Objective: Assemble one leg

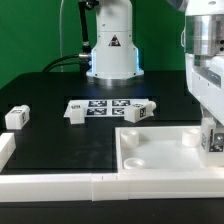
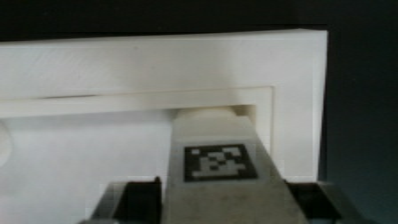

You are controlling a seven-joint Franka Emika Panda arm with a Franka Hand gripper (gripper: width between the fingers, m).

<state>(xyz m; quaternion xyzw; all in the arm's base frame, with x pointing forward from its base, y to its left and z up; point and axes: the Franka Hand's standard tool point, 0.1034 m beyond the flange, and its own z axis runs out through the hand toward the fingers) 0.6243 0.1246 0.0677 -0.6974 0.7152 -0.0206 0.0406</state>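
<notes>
Four legs in sight from where I sit. One leg (image 1: 212, 138) is pinched in the hand (image 1: 211, 150) at the exterior view's right edge, over the right part of the big white panel (image 1: 160, 152). In the wrist view that same leg (image 2: 217, 150) runs between the two fingers (image 2: 130, 203), tag facing the cam, its far tip pointing at a recessed corner of the panel (image 2: 107, 70); can't tell if the tip touches. The hand (image 2: 217, 205) is pressed onto the leg from both sides, no gap visible. Other legs sit loose on the black counter (image 1: 50, 140): one (image 1: 17, 117) well apart near the exterior view's left edge, one (image 1: 78, 111) just beside the left end of the marker board (image 1: 107, 106), one (image 1: 140, 112) at its right end, close to the panel's back edge. A white rail (image 1: 50, 186) runs along the front edge w/ an upright piece (image 1: 5, 148) at far left. Open counter btwn the left leg and the panel. The arm base (image 1: 112, 45) stands behind the board, w/ clear counter around it.
</notes>
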